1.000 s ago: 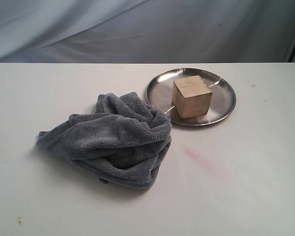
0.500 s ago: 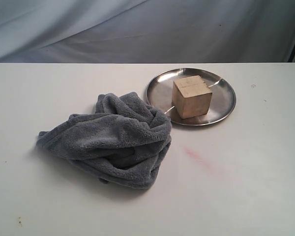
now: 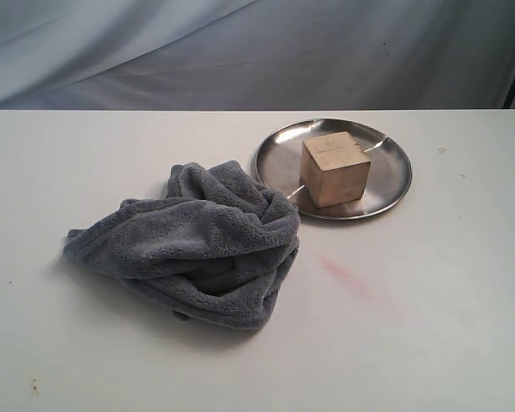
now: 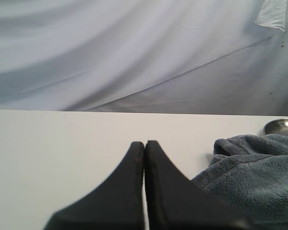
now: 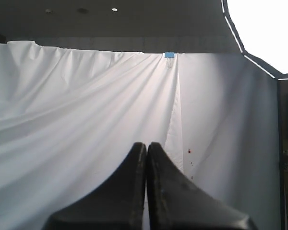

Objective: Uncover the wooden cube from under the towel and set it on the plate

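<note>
The light tan wooden cube [image 3: 335, 168] rests on the shiny steel plate [image 3: 393, 184] at the back right of the table. To its left the dark grey-blue towel [image 3: 197, 242] lies bunched in a heap, its edge just touching the plate's rim. Neither arm shows in the exterior view. My left gripper [image 4: 144, 143] is shut and empty, held low over the table with the towel [image 4: 252, 179] and a sliver of the plate [image 4: 282, 125] off to one side. My right gripper [image 5: 146, 144] is shut and empty, pointing at the white backdrop.
A white table [image 3: 429, 326] carries everything, with a faint reddish smear [image 3: 343, 273] in front of the plate. A draped white cloth backdrop [image 3: 257, 51] stands behind the table's far edge.
</note>
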`<state>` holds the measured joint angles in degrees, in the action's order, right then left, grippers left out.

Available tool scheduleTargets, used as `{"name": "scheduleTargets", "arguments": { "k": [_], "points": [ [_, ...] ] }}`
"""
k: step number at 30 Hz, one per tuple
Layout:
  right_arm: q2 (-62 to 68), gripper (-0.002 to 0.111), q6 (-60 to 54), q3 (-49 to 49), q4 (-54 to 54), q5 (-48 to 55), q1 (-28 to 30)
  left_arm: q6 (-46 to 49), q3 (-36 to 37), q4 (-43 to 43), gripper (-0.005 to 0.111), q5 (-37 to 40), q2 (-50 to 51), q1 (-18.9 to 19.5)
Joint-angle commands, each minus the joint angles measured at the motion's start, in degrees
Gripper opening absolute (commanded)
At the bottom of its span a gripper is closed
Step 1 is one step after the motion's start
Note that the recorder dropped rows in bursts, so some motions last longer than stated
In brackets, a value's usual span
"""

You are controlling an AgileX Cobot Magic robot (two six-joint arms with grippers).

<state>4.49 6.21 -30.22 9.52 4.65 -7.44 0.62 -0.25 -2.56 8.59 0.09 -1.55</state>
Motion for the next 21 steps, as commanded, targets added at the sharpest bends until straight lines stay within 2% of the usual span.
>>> {"name": "scheduleTargets", "arguments": {
  "k": [1, 14, 19, 21],
  "points": [
    [-3.1, 0.000, -0.4, 0.4, 0.6, 5.1, 0.2, -0.1, 0.3, 0.0, 0.001, -0.2, -0.1, 0.0],
    [-4.5, 0.000, -0.4, 0.4, 0.6, 10.0, 0.1, -0.1, 0.3, 0.0, 0.001, -0.2, -0.1, 0.0],
    [-4.5, 0.000, -0.2, 0.8, 0.6, 21.1, 0.1, -0.1, 0.3, 0.0, 0.001, -0.2, -0.1, 0.0],
    [-4.5, 0.000, -0.2, 4.1, 0.6, 21.2, 0.1, -0.1, 0.3, 0.0, 0.001, -0.2, -0.1, 0.0]
  ]
}}
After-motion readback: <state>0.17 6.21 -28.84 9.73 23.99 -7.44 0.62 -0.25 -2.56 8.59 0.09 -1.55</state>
